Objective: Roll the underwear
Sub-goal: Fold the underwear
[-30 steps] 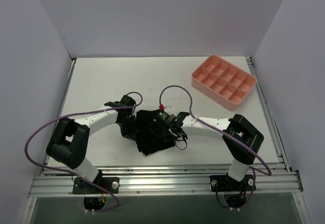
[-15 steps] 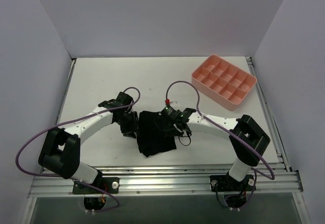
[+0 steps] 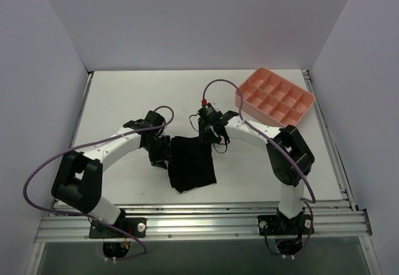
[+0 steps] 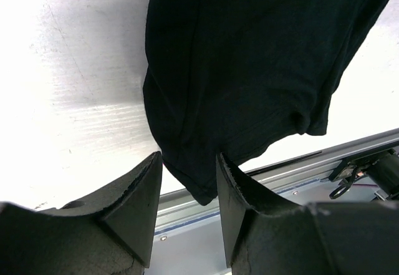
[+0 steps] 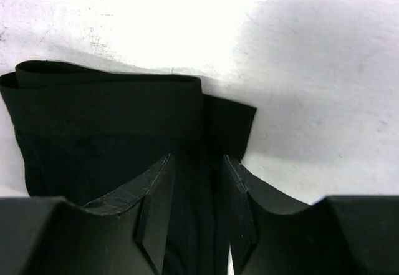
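Observation:
The black underwear (image 3: 192,163) lies flat on the white table, spread in a broad, roughly rectangular shape. My left gripper (image 3: 159,154) is at its left edge, low and open. In the left wrist view the fabric (image 4: 249,57) fills the top, and its near corner shows between the spread fingertips (image 4: 189,181). My right gripper (image 3: 208,135) is at the far right corner of the garment, pointing down. In the right wrist view its jaws (image 5: 198,166) are open just above the folded far edge (image 5: 106,100), holding nothing.
A pink compartment tray (image 3: 275,97) stands at the back right, close to the right arm's elbow. The metal front rail (image 4: 349,156) runs just beyond the garment's near end. White walls enclose the table on three sides.
My right gripper has moved from over the middle of the underwear up to its far edge. My left gripper shifted slightly toward the garment's left edge. The fabric is about as wide as before.

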`<action>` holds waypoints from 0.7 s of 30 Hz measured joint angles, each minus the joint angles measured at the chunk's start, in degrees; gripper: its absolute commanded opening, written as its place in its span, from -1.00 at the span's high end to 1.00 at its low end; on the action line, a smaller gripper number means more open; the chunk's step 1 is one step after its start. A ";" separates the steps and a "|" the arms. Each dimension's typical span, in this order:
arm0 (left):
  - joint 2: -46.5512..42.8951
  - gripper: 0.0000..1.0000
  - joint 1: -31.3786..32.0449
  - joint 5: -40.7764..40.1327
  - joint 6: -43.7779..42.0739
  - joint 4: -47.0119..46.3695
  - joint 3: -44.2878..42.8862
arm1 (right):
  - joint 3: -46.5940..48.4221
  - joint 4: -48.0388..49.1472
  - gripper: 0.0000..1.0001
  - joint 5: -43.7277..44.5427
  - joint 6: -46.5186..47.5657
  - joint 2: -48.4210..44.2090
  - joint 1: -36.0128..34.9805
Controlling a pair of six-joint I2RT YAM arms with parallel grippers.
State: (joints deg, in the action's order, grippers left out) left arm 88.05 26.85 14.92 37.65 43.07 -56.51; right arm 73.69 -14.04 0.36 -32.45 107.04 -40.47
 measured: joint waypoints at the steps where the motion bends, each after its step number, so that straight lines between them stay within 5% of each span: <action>1: 0.15 0.03 -0.04 0.00 -0.04 0.04 -0.13 | 0.61 0.09 0.35 -0.39 0.35 1.03 0.02; 11: 1.44 0.01 -1.07 -0.15 -1.01 1.75 -5.40 | 3.17 0.52 0.40 -2.12 1.29 5.88 0.50; 21: 16.11 0.01 -0.70 -0.87 -1.40 3.58 -30.23 | 1.25 0.85 0.60 -2.25 -1.77 -0.33 5.62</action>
State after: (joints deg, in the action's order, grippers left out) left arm 104.16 26.15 14.04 36.25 46.65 -86.74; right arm 74.94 -13.19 -1.89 -34.22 106.72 -34.85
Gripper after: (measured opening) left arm 0.493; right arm 0.214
